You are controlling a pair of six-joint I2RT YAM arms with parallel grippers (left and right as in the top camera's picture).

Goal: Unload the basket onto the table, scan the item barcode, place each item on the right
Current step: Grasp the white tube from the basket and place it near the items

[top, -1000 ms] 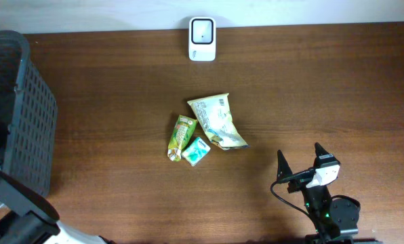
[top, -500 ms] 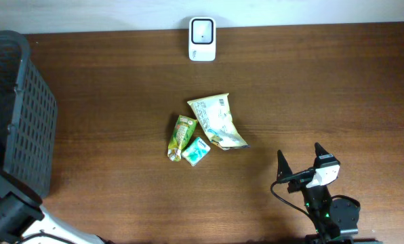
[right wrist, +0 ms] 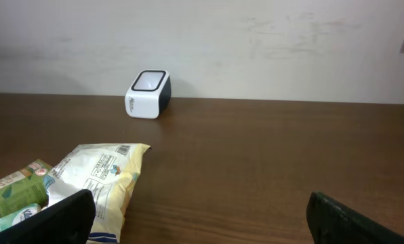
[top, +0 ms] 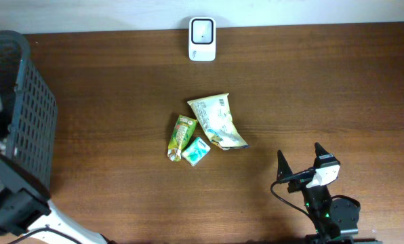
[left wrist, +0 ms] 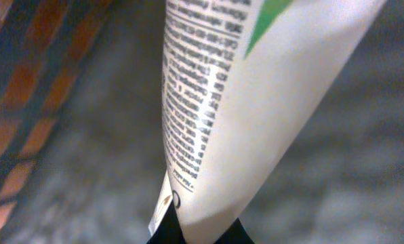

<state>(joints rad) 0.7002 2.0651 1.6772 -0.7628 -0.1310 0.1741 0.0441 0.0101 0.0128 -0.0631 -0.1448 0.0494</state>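
Left wrist view: the item fills the frame, its long axis running from the bottom middle up toward the top right. Its narrow end points down, pinched in the closed left end effector, and it widens as it rises. It is a smooth, glossy white tube-like pack with a green patch near the top. Lines of fine black print run along its left side, too small and blurred to read. Blurred basket mesh stands behind it on the left.

Overhead, the dark basket sits at the left edge of the desk, and the white scanner is at the far edge. A pale pouch, a green sachet and a small teal packet lie together mid-desk. The right end effector hangs wide open and empty, near the front edge.
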